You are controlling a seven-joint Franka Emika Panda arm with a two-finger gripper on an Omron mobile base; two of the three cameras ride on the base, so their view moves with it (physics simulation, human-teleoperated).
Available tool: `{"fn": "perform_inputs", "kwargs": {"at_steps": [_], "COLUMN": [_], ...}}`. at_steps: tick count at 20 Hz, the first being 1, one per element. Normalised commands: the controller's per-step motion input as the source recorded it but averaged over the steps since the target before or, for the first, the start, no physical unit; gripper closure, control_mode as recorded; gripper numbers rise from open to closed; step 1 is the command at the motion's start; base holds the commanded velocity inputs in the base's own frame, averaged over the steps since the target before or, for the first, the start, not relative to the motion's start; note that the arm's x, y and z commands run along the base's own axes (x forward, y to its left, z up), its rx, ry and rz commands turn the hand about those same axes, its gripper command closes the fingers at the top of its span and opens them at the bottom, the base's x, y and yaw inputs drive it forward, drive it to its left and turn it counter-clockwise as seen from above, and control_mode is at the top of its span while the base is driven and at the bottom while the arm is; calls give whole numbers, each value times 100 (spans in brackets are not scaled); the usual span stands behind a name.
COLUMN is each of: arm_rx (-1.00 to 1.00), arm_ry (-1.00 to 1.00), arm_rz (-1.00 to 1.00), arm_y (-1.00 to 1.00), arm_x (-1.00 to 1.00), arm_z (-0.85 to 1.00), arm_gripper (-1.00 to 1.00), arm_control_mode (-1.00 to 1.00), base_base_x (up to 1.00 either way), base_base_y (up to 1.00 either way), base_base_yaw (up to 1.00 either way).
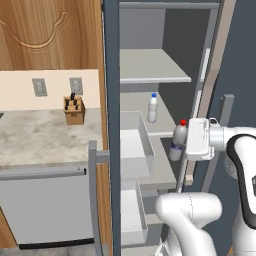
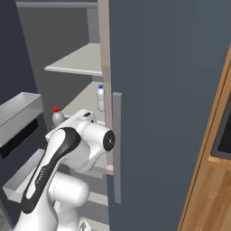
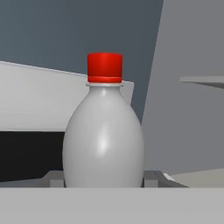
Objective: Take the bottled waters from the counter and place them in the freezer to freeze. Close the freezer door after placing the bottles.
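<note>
You have the red-capped bottle pinched between the jaws of the gripper, the fingers pressed against its sides; it stands upright in the grip, its cap above the fingertips and its belly directly ahead of the hand camera; the gripper reaches in through the open front of the freezer, with the bottle hanging just above a pale inner shelf; beyond the jaws and higher, on the next shelf, the blue-capped bottle stands upright, well apart from the held one; a pulled-out drawer sits just past the held bottle, on the side away from the hand; the freezer door stands swung open behind the wrist, its long handle near the arm; the counter lies far beyond the jaws, past the freezer wall, carrying a wooden knife block.
</note>
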Motion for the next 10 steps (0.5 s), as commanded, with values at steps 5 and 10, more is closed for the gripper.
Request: {"fn": "perform_inputs", "kwargs": {"at_steps": [5, 10], "arm_rx": [-5, 0], "arm_ry": [-1, 1], "arm_rz": [-12, -32], "arm_y": [14, 8], "arm_x": [-8, 0], "arm_z": [16, 27], "arm_gripper": [100, 100], "arm_control_mode": [-100, -100], "base_base_x": [0, 0], "base_base_y": [0, 0], "base_base_yaw": [0, 0]}}
